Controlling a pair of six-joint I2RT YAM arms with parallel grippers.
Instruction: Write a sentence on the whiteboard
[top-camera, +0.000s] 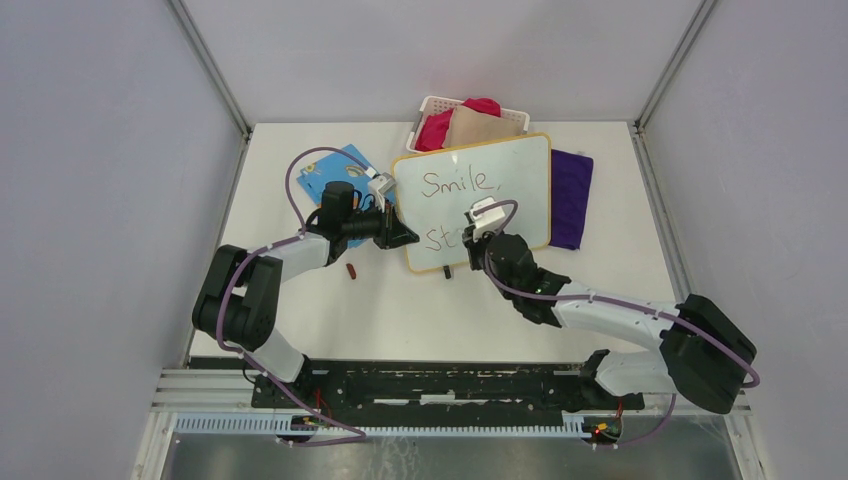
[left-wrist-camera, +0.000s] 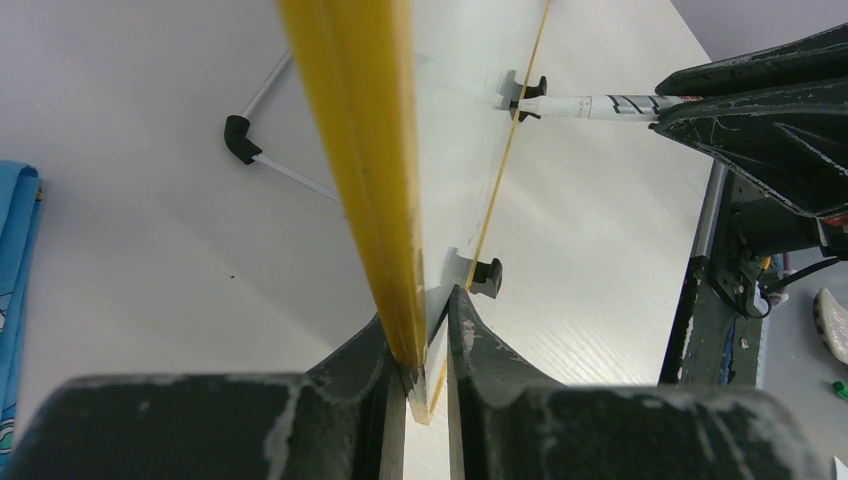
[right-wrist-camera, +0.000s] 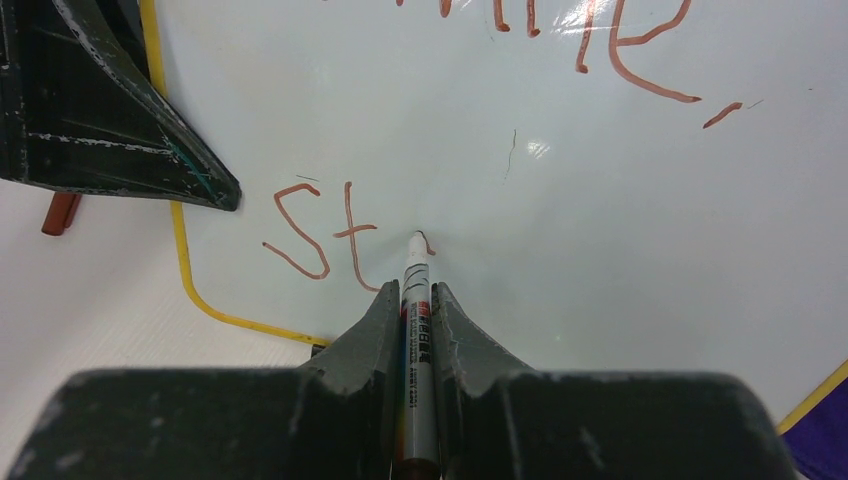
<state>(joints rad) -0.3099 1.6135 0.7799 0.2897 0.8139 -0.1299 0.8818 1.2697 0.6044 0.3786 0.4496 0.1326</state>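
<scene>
The whiteboard (top-camera: 520, 180), white with a yellow-orange frame, stands tilted on the table. In dark red it reads "Smile," (top-camera: 458, 183) with "St" (right-wrist-camera: 320, 235) below and a short fresh stroke after it. My left gripper (top-camera: 405, 238) is shut on the board's left frame edge (left-wrist-camera: 385, 200). My right gripper (top-camera: 478, 232) is shut on a white marker (right-wrist-camera: 414, 300), whose tip touches the board just right of the "t". The marker also shows in the left wrist view (left-wrist-camera: 600, 104).
A blue card (top-camera: 345, 172) lies left of the board, a purple cloth (top-camera: 571, 198) right of it. A white basket (top-camera: 432, 108) with red and tan cloths sits behind. A small red marker cap (top-camera: 351, 270) lies on the table near the left arm.
</scene>
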